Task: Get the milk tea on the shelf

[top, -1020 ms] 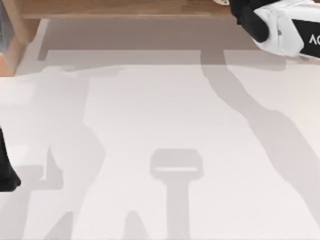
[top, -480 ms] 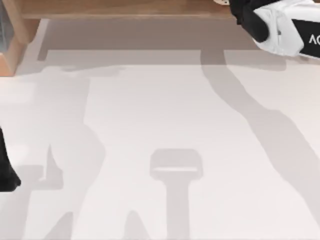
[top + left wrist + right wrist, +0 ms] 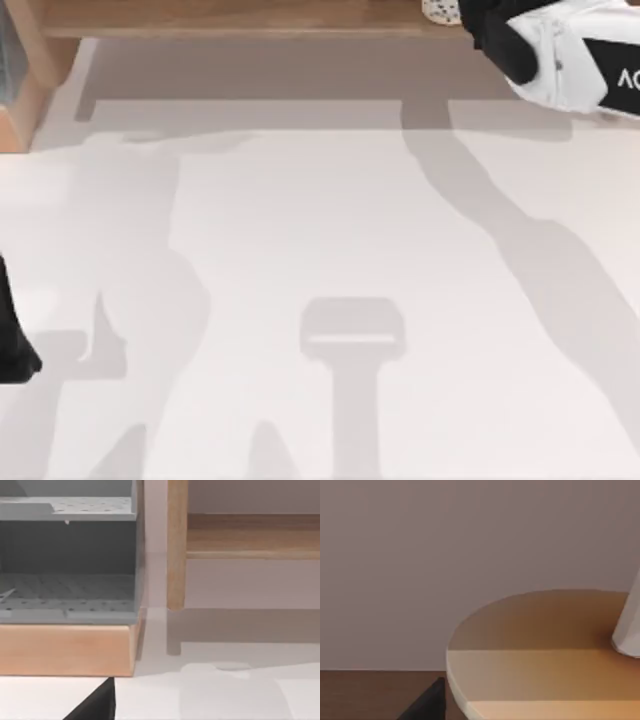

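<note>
The shelf [image 3: 250, 18], a light brown wooden plank, runs along the far edge of the table, and its upright side support [image 3: 176, 545] shows in the left wrist view. The milk tea's dark speckled base [image 3: 440, 10] peeks out at the top edge, on the shelf just left of my right gripper [image 3: 492, 28]. In the right wrist view the cup's round orange top [image 3: 540, 650] is very close, with the white straw [image 3: 630, 625] at its edge. My left arm [image 3: 12, 345] rests at the table's left edge.
A grey perforated rack in a wooden frame [image 3: 65, 565] stands at the far left beside the shelf's support. The white tabletop [image 3: 320, 260] carries only the arms' shadows.
More of the speckled base of the milk tea shows at the top edge now. My right arm has hardly moved. The left arm has not moved.
</note>
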